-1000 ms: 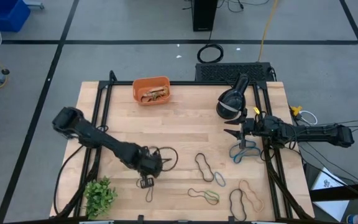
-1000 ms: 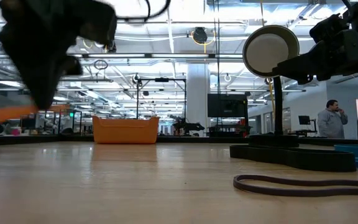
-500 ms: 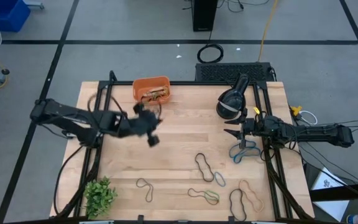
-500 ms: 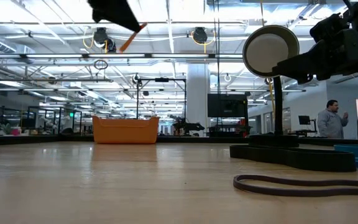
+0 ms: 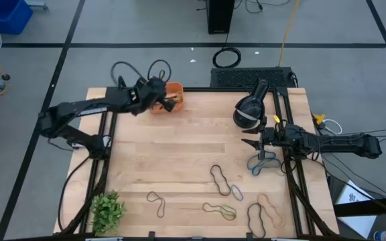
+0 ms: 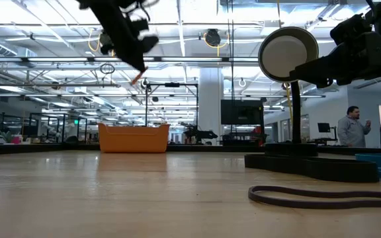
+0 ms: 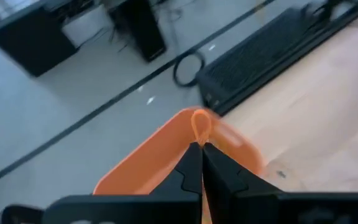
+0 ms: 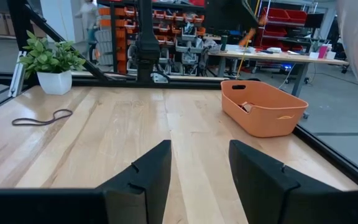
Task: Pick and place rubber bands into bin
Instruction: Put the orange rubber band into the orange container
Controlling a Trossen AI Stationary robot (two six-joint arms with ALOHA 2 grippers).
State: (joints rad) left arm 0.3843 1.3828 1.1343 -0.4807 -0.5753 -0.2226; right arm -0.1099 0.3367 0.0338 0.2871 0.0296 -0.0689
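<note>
Left gripper (image 5: 158, 94) hangs over the near-left edge of the bin (image 5: 174, 88) at the table's (image 5: 193, 147) far side. In the left wrist view its fingers (image 7: 191, 165) are pressed together, pinching an orange rubber band (image 7: 199, 127) whose loop sticks up past the tips. The bin lies directly beneath, so the arm appears positioned for release into it; the bin already holds several bands. A small plant (image 5: 107, 210) stands at the near-left corner.

Loose rubber bands remain on the table's near half: a dark one (image 5: 156, 202), another (image 5: 220, 179), a green one (image 5: 221, 211) and a tan one (image 5: 270, 207).

Right gripper (image 5: 253, 143) waits at the table's right side beside a desk lamp, fingers (image 8: 143, 177) spread apart and empty, just next to a blue band (image 5: 259, 163), plausibly its next pick.
</note>
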